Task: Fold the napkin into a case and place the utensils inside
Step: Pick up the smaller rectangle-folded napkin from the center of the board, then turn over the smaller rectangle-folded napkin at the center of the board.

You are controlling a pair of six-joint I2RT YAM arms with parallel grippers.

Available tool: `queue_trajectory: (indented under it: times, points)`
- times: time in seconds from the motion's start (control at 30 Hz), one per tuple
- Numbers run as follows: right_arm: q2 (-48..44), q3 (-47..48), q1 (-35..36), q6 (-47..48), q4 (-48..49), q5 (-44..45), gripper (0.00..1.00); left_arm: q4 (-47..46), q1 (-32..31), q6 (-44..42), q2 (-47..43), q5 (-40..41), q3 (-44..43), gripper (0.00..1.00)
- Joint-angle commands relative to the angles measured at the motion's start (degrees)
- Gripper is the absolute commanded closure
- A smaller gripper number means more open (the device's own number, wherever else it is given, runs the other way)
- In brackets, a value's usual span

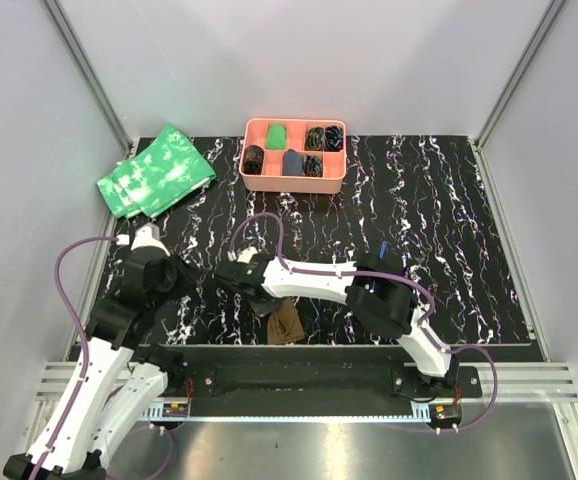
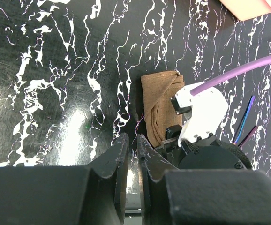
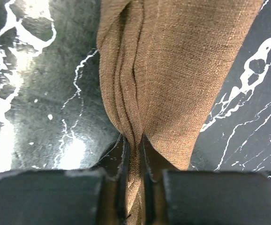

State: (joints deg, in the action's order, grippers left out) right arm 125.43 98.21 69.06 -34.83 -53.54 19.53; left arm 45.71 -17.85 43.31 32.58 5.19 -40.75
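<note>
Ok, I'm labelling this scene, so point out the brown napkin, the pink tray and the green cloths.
brown napkin [image 3: 173,70]: right wrist view, its creased middle.
pink tray [image 1: 294,183]: top view, its near wall.
green cloths [image 1: 159,172]: top view, middle of the pile.

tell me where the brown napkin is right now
In the top view the napkin lies bunched near the middle of the table's near edge, pinched by the right gripper. The pink tray sits far across at the back.
</note>
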Motion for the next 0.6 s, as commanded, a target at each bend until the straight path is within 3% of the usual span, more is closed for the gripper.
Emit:
queue_trajectory:
  times: [0.0,0.13,0.33,0.5,0.57]
  points:
    - [-3.87,3.12,-0.32,0.89,2.02,-5.08,0.95,0.25,0.27,-0.95,-0.85,-0.53,-1.17,0.84]
    - [-10.62,-2.57,-2.87,1.87,12.11,-18.45,0.99,0.87,0.27,-1.21,-0.76,-0.27,-2.66,0.84]
    - [-20.30,-15.23,-7.52,-1.55,37.13,-39.89,1.00,1.39,0.27,-1.39,0.20,0.78,-3.37,0.85]
    - [-20.14,-27.08,-12.18,-9.89,57.27,-54.48,1.00,1.75,0.27,-0.42,2.14,1.84,-2.49,0.85]
    - [-19.00,-28.77,-12.89,-10.43,62.75,-56.35,1.00,1.75,0.27,0.19,3.19,1.84,-2.05,0.86]
